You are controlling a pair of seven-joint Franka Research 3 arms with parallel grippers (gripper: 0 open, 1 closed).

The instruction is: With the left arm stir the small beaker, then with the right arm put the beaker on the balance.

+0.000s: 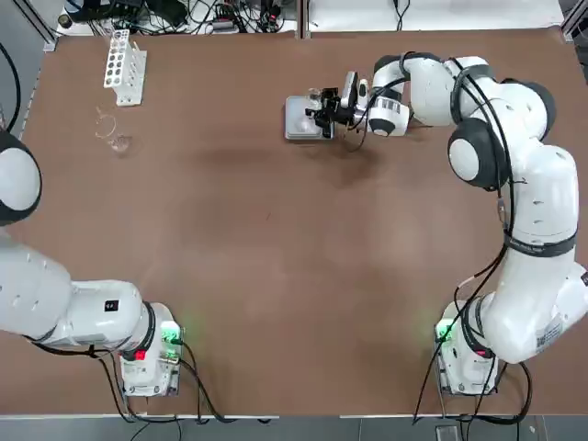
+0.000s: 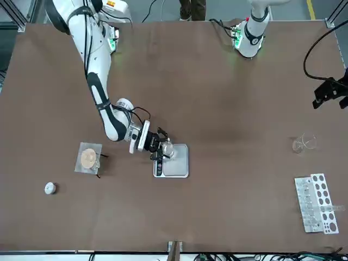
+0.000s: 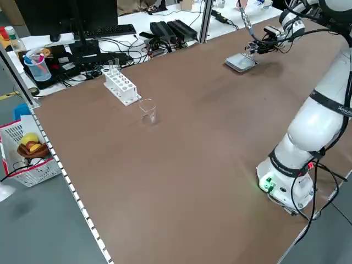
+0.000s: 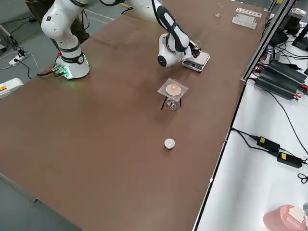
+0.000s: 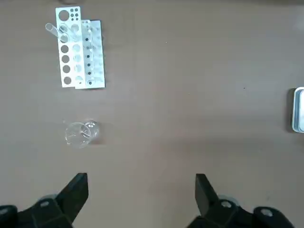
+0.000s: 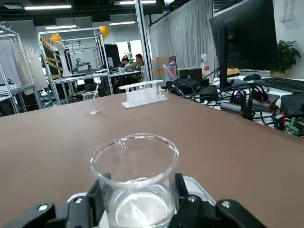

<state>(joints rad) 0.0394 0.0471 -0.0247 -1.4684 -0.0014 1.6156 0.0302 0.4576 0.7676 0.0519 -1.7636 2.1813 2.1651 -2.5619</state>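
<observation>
Black two-finger left gripper [image 5: 141, 175]: idle above the table, jaws apart, empty. Black two-finger right gripper [image 6: 141, 184]: clamped on the small clear glass beaker [image 6: 138, 209], at the flat silver-grey square balance [image 2: 176, 167]. Stirring: unconfirmed. Placing: apparently nearly complete; release remains.

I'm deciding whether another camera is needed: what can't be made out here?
- Whether the small beaker touches the balance: the right gripper covers that spot in the front view.
- The balance's display: too small in the front view, behind the gripper from the top.
- The left gripper: cut off by the top view's edge.
</observation>
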